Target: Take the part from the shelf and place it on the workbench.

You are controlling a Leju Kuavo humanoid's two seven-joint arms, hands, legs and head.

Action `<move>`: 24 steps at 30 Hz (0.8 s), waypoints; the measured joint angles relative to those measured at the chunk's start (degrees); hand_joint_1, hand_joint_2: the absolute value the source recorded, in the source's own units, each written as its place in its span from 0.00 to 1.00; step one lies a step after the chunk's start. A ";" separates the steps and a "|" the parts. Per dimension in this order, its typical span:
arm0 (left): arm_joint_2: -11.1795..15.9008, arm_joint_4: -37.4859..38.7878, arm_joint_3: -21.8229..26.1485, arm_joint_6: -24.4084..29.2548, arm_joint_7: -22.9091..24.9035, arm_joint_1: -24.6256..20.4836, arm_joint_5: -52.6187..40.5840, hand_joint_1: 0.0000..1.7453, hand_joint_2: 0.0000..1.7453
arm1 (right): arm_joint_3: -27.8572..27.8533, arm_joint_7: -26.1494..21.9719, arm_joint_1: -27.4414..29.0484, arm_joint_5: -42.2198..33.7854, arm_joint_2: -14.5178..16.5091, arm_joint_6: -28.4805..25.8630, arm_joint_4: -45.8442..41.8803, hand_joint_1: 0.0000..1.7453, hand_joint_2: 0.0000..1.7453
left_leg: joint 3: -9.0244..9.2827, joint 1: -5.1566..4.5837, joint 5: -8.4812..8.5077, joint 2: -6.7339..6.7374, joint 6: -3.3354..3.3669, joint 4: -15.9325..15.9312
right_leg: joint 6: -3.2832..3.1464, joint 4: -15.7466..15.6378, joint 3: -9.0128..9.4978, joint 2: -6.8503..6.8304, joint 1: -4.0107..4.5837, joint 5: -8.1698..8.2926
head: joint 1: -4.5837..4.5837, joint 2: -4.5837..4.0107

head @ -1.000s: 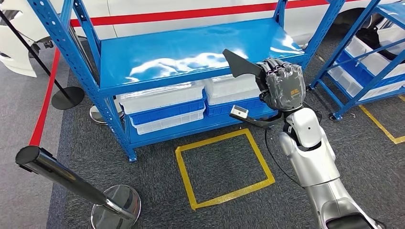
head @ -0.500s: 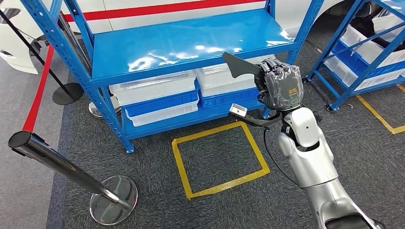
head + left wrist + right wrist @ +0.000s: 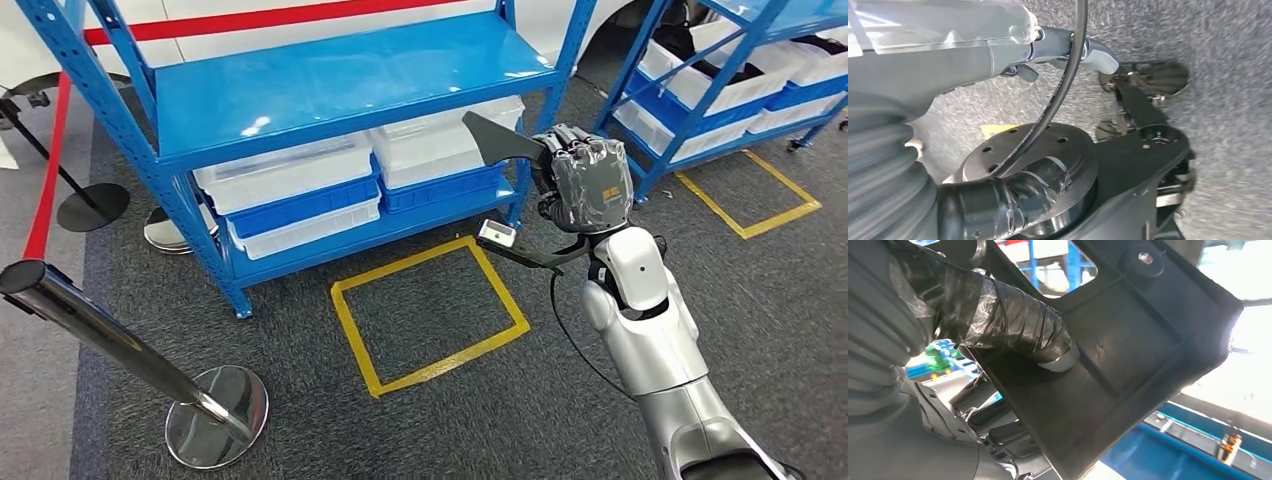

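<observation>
Black plastic part point(image 3: 497, 140) is gripped in the right hand point(image 3: 585, 183) clear of the blue shelf point(image 3: 340, 80); maintain grip and level attitude during transport to the workbench.

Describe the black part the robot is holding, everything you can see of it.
The black part is a flat, matte piece that looks like moulded plastic, with raised ribs and a round boss visible on its face in the right wrist view. The right hand grips it, thumb pressed against that face. Held up in the air in front of the blue shelf, one pointed end juts out past the fingers; it touches nothing else.
</observation>
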 joint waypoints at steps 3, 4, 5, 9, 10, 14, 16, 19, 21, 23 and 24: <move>-0.01 0.00 -0.09 0.00 0.07 -0.12 0.01 0.00 1.00 | 0.05 0.00 -0.28 0.00 0.00 0.02 0.01 1.00 1.00 | -1.93 -0.12 0.65 1.64 -0.58 1.24 | -0.13 -9.76 7.76 -2.52 0.30 2.11 | -0.01 0.00; -0.01 0.00 -0.12 0.00 0.10 -0.16 0.02 0.00 1.00 | 0.09 0.00 -0.37 0.00 0.01 0.02 0.01 1.00 1.00 | -2.19 -0.26 0.86 2.12 -0.88 1.49 | -0.55 -12.66 9.60 -3.42 0.57 1.71 | -0.03 0.00; -0.01 0.00 -0.14 0.01 0.13 -0.20 0.06 0.00 1.00 | 0.14 0.00 -0.48 0.00 0.01 0.03 0.01 1.00 1.00 | -2.32 -0.38 1.10 2.59 -1.20 1.63 | -1.06 -14.50 10.51 -3.96 0.88 1.14 | -0.04 0.00; 0.01 0.00 -0.20 0.02 0.16 -0.29 0.15 0.00 1.00 | 0.27 0.00 -0.64 0.00 0.02 0.09 0.04 1.00 1.00 | -3.06 -0.34 0.12 2.21 -2.62 2.76 | -3.52 -15.63 9.45 -2.40 0.85 2.74 | -0.05 -0.01; 0.02 0.00 -0.21 0.03 0.17 -0.25 0.15 0.00 1.00 | 0.34 0.02 -0.69 0.01 0.06 0.14 0.04 1.00 1.00 | -3.85 -0.26 -2.03 0.79 -2.91 4.85 | -4.04 -15.80 8.87 -1.95 0.72 3.41 | -0.08 -0.01; 0.01 0.00 -0.27 0.04 0.21 -0.16 0.15 0.00 1.00 | 0.55 0.06 -0.74 0.02 0.21 0.31 0.06 1.00 1.00 | -6.60 -0.07 -9.73 -2.30 -3.10 16.81 | -4.63 -15.48 5.55 0.46 0.87 5.84 | -0.09 0.00; 0.02 0.00 -0.28 0.06 0.21 -0.19 0.15 0.00 1.00 | 0.58 0.06 -0.73 0.02 0.24 0.35 0.06 1.00 1.00 | -3.56 -0.07 -7.92 -2.66 -2.69 14.39 | -4.42 -15.15 3.91 1.90 0.93 6.90 | -0.10 0.00; 0.20 0.00 -0.29 0.07 0.20 -0.22 0.15 0.00 1.00 | 0.61 0.07 -0.75 0.02 0.25 0.37 0.05 1.00 1.00 | 4.02 -0.10 -5.27 -5.95 -1.61 3.07 | -3.68 -14.91 2.30 3.79 0.78 8.44 | -0.10 0.00; 0.32 0.00 -0.30 0.07 0.20 -0.27 0.15 0.00 1.00 | 0.67 0.09 -0.74 0.02 0.30 0.45 0.05 1.00 1.00 | 5.28 -0.35 -5.14 -6.92 -1.41 0.42 | -2.81 -15.25 1.95 4.86 0.44 9.54 | -0.10 0.00; 0.23 0.00 -0.33 0.07 0.23 -0.40 0.15 0.00 1.00 | 0.75 0.11 -0.64 0.02 0.29 0.56 0.08 1.00 1.00 | 5.00 -0.38 -4.04 -5.64 -1.07 -0.19 | -1.98 -15.84 1.82 5.56 0.32 10.42 | -0.09 -0.01; 0.20 0.00 -0.34 0.07 0.25 -0.46 0.15 0.00 1.00 | 0.79 0.13 -0.68 0.02 0.23 0.61 0.11 1.00 1.00 | 4.81 -0.27 -3.35 -4.83 -0.66 -0.59 | -1.72 -15.47 1.49 4.84 0.38 9.75 | -0.03 -0.01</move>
